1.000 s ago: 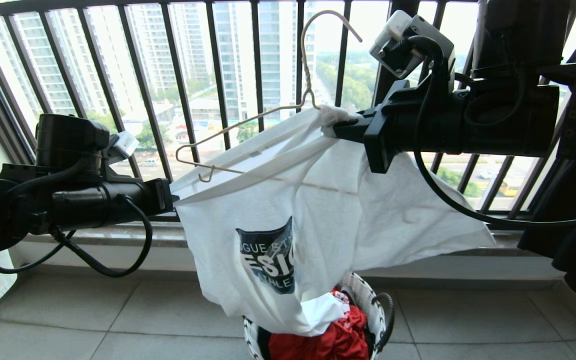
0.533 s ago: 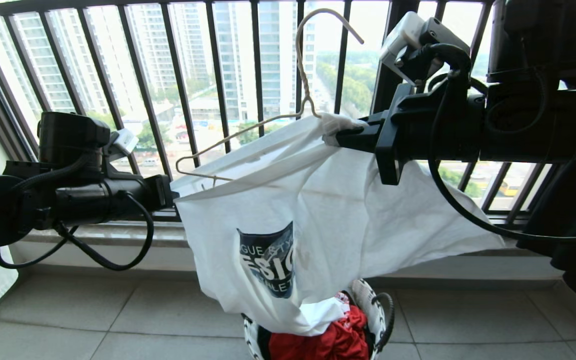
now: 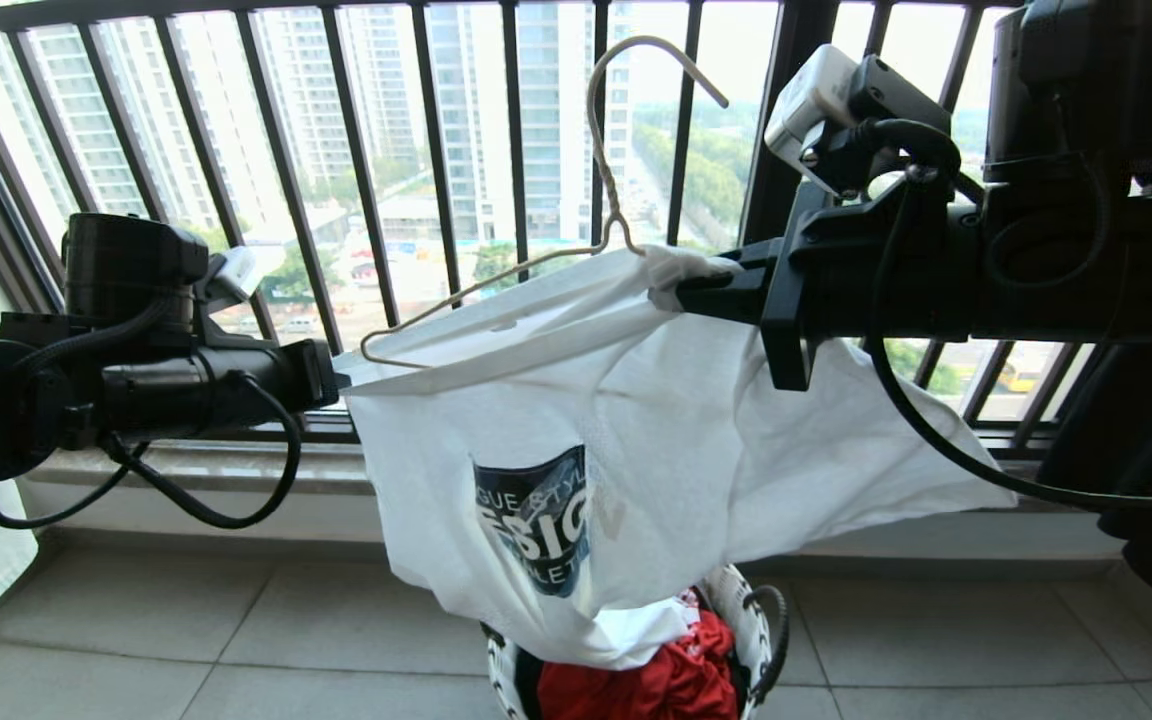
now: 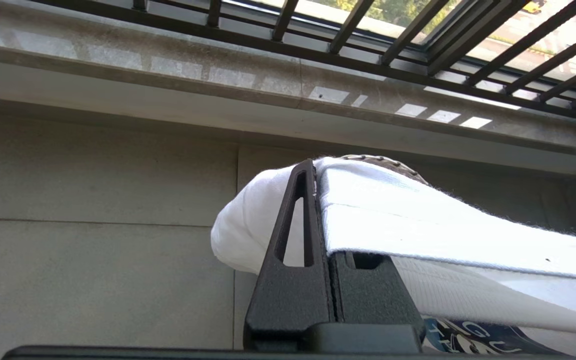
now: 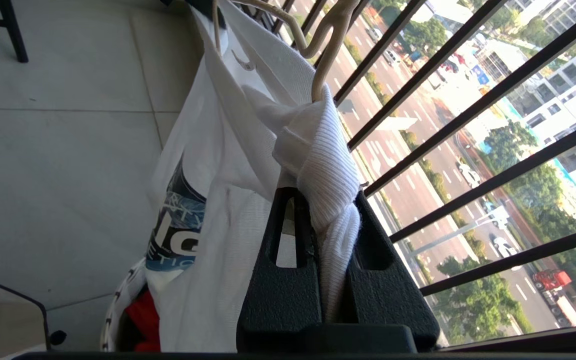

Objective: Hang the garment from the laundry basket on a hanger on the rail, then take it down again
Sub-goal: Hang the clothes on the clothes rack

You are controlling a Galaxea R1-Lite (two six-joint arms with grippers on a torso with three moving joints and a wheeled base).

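Left gripper (image 3: 338, 380): fingers are clamping the white T-shirt (image 3: 636, 400) collar, spreading it.
Right gripper (image 3: 681, 290): fingers are pinching the collar against the wire hanger (image 3: 496, 280).
T-shirt: hanging above the laundry basket (image 3: 761, 620).

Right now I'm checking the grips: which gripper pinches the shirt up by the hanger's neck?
The right gripper: it clamps the T-shirt's ribbed collar just below the hanger neck. The left gripper pinches the shirt's upper left edge instead.

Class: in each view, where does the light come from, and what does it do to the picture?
Head view: daylight behind the balcony railing backlights the T-shirt. Left wrist view: barred sun patches on the ledge. Right wrist view: bright street, dark fingers.
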